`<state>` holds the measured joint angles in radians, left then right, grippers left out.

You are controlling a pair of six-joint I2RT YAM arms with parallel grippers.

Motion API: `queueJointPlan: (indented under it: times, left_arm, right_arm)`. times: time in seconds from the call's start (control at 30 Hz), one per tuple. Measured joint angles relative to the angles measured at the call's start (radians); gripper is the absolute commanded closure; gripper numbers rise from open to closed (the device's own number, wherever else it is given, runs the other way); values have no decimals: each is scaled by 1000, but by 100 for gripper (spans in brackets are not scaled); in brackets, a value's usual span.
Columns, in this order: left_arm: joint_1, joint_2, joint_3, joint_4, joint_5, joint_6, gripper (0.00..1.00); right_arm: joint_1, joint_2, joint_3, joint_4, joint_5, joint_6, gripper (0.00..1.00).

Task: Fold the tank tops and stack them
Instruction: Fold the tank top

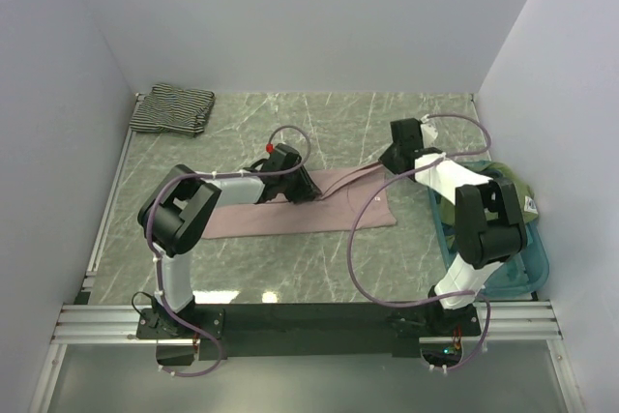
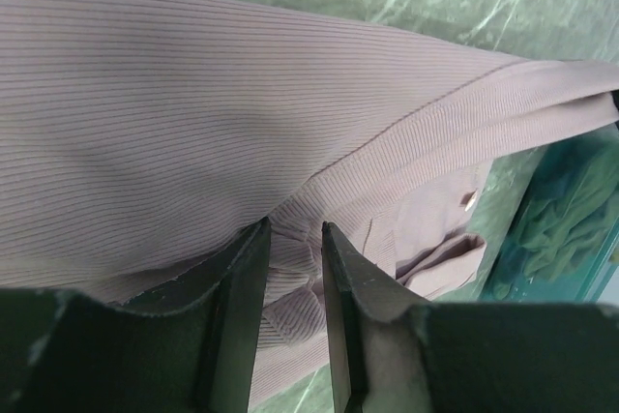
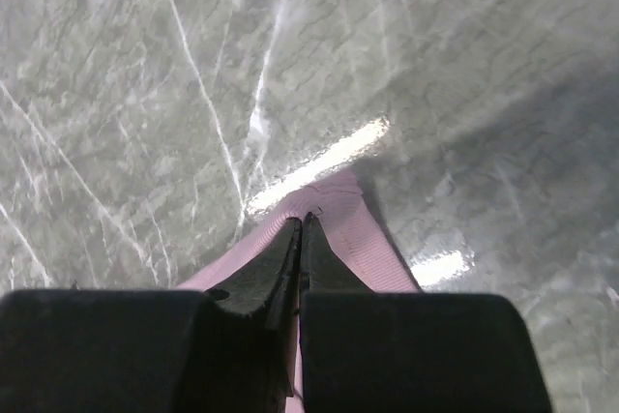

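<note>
The soft, ribbed, dusty mauve-pink tank top (image 1: pixel 324 212) is down on the middle of the grey-green marble-patterned table (image 1: pixel 338 123), spread in a long flat band, and both arms are on it. Near its middle the left gripper (image 2: pixel 295 234) has its black fingers standing partly apart with a thick gather of the ribbed cloth bunched between them. That reads as a pinch on the fold. At the top's right end, the right gripper (image 3: pixel 302 224) has its fingers pressed tight together on a narrow pink shoulder strap (image 3: pixel 353 239), and from above that strap runs taut and raised off the table toward the right arm.

Over in the far left corner sits the fine black-and-white striped tank top (image 1: pixel 172 109), already a compact folded bundle, well apart from the action. So that's one top done, by the look of it.

The pink one is mid-fold at best. It still needs folding to a similar size, then carrying across to stack with the striped one. Along the right edge, a teal plastic tray (image 1: pixel 538 273) holds some olive-green cloth (image 1: pixel 508 187). What that is, I can't tell.
</note>
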<state>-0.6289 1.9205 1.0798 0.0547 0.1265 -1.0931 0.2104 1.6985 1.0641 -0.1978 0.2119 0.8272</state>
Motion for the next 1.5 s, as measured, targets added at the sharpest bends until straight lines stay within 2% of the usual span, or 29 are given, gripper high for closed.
queueJointPlan:
  times: [0.23, 0.33, 0.37, 0.47, 0.53, 0.7, 0.9, 0.93, 1.13, 1.2, 1.5]
  left_arm:
    - [4, 1, -3, 6, -3, 0, 64]
    - [4, 1, -5, 10, -2, 0, 64]
    - [4, 1, -5, 10, -3, 0, 64]
    - [4, 1, -5, 10, -2, 7, 64]
    - [4, 1, -4, 9, 0, 14, 64]
    - [4, 1, 14, -20, 0, 43, 62]
    - [4, 1, 51, -86, 0, 78, 57]
    - [4, 1, 56, -94, 0, 82, 54]
    - [5, 1, 106, -156, -1, 110, 47]
    - [6, 1, 128, -175, 0, 117, 47]
    - [26, -26, 261, -263, -10, 150, 48]
  right_arm:
    - [5, -6, -139, 119, -22, -10, 98]
    - [6, -6, -174, 153, -31, -8, 90]
    - [6, -6, -185, 169, -35, -6, 82]
    - [8, -13, -223, 208, -41, -4, 71]
    - [10, -21, -238, 213, -40, -5, 69]
    - [10, -30, -239, 229, -39, -6, 71]
    - [10, 9, -175, 189, -37, 4, 85]
    - [10, 13, -165, 180, -37, 5, 91]
    - [10, 17, -139, 125, -29, 11, 93]
    - [10, 23, -132, 108, -30, 10, 92]
    - [10, 27, -126, 58, -55, -3, 75]
